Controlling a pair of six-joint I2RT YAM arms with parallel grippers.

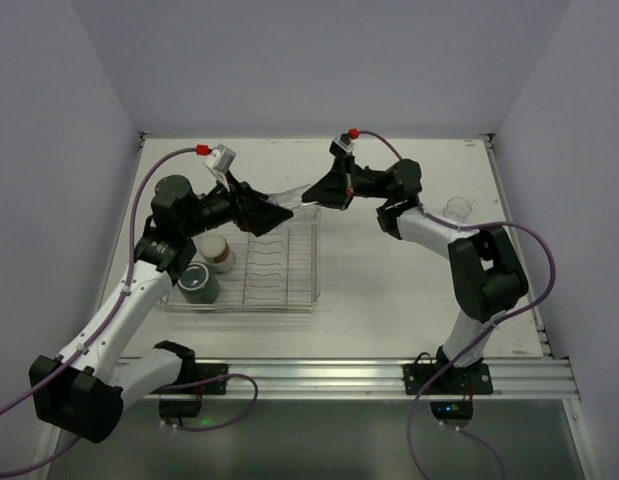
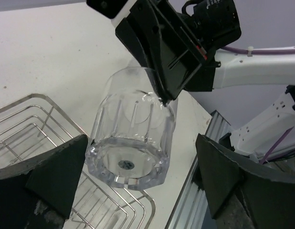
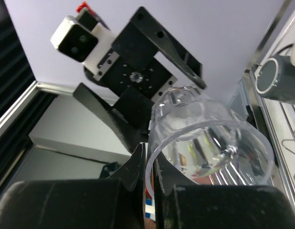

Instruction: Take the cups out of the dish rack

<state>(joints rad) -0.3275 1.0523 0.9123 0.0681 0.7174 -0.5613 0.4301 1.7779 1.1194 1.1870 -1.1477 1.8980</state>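
Standing here, I can make out no writing, label, brand or number on anything in sight.

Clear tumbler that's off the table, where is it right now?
Top view, centre: the tumbler hangs above the far right corner of the rack, its rim pinched by the right gripper, with the left gripper open around its base.

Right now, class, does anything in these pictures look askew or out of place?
One clear glass hangs tilted in mid-air over the far corner of the rack, pinched by its rim in the right pincer, while the left pincer gapes open around its base. Nothing looks spilled or broken.
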